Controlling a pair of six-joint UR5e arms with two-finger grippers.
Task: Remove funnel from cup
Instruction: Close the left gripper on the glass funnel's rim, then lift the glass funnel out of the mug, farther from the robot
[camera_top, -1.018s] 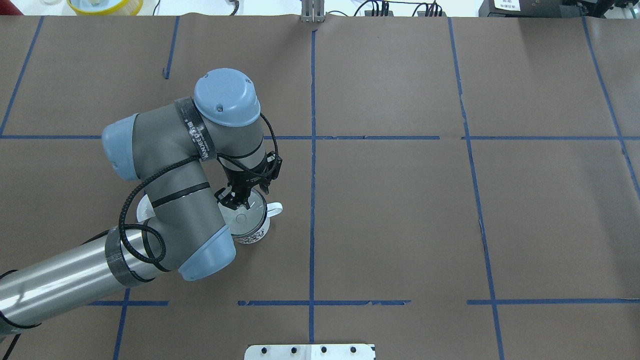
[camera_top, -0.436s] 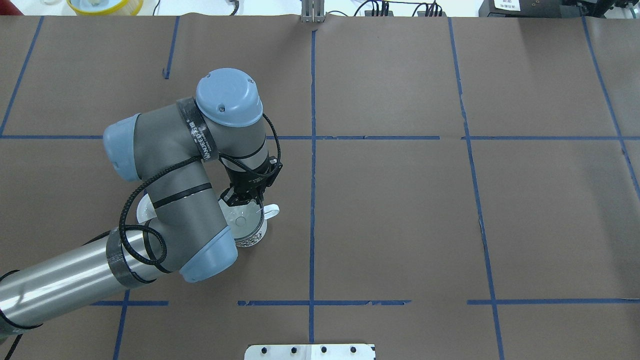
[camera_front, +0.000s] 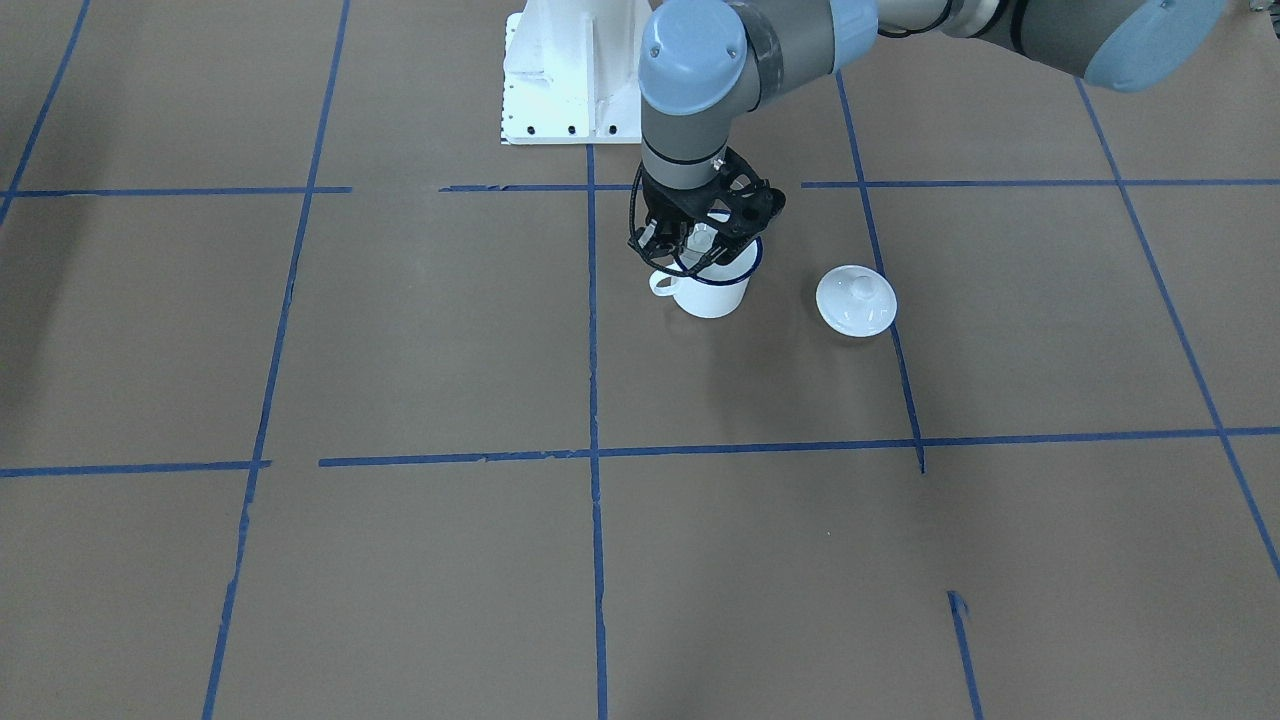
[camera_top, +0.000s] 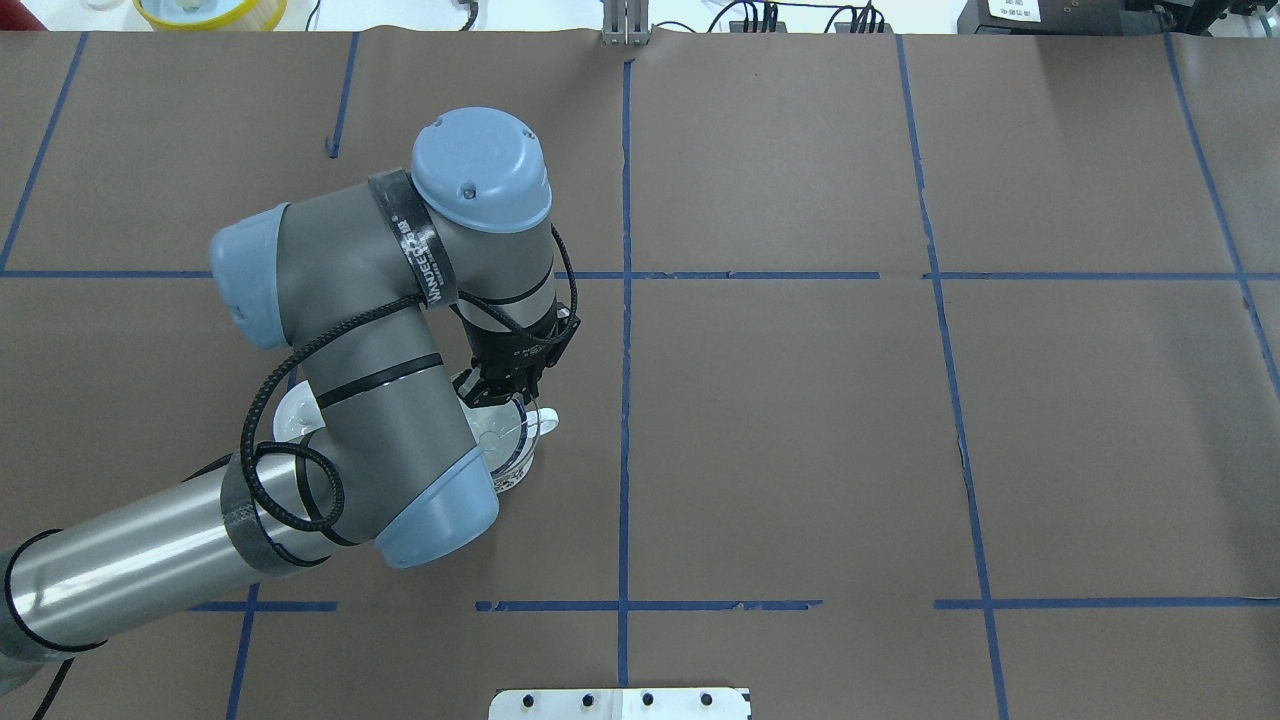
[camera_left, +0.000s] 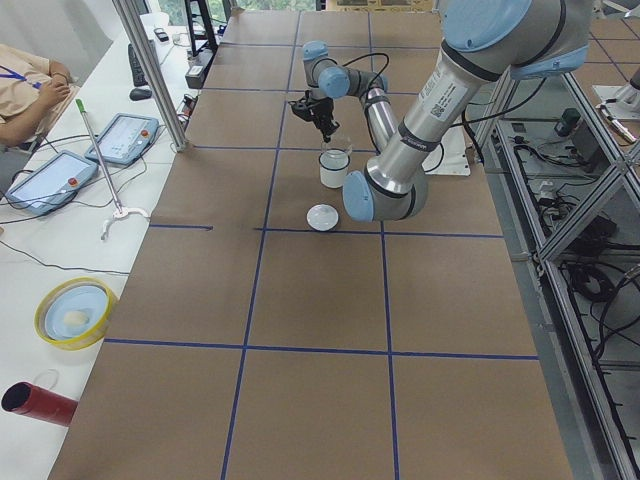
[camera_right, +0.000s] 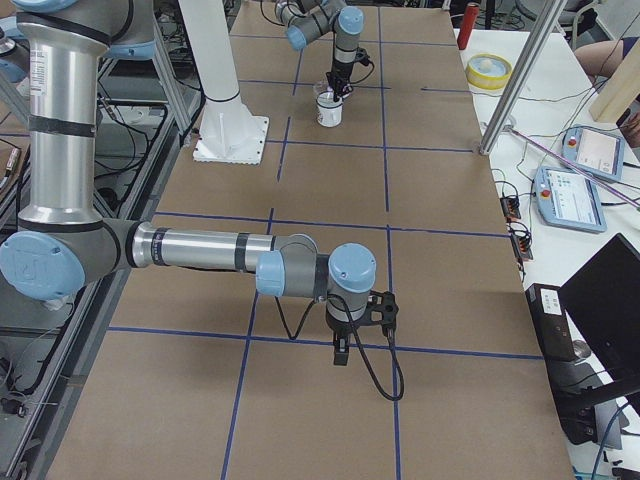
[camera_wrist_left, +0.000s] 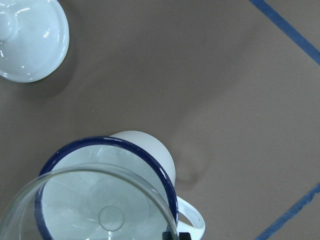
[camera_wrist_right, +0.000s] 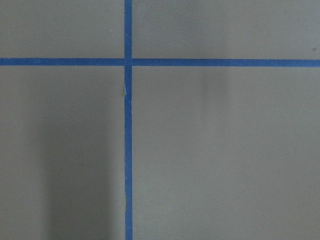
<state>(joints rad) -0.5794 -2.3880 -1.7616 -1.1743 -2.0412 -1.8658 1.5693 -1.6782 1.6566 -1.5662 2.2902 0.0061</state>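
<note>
Left wrist-mounted view: the funnel (camera_wrist_left: 100, 205) hangs right under the camera. Its clear mouth is raised and sits off-centre over the cup (camera_wrist_left: 145, 145). The blue rim shows through the plastic. The cup stands upright on the table (camera_front: 400, 350), with its handle (camera_wrist_left: 192, 220) pointing away from the lid (camera_front: 856, 300).

Left gripper (camera_top: 492, 397): clamped on the funnel's edge, one finger inside the cone and one outside, as far as you can make out from above. From the side the funnel reads as lifted above the cup. You cannot tell whether the spout tip has come clear of the rim.

Right gripper (camera_right: 341, 352): parked well apart, over a crossing of tape lines. It shows only from the table's end, with its fingers open.

Judgement: extraction under way, set-down not yet done.

Watch for:
- Spout snagging the rim. If you move sideways before it is fully out, it will likely hook the cup and drag or tip it. Nothing holds the cup down.
- Slip or swivel. A thin, slick plastic edge pinched at one spot may pivot in the grip and swing the spout into the cup wall.
- Lid close by. A careless set-down on that side could land the funnel on it.
</note>
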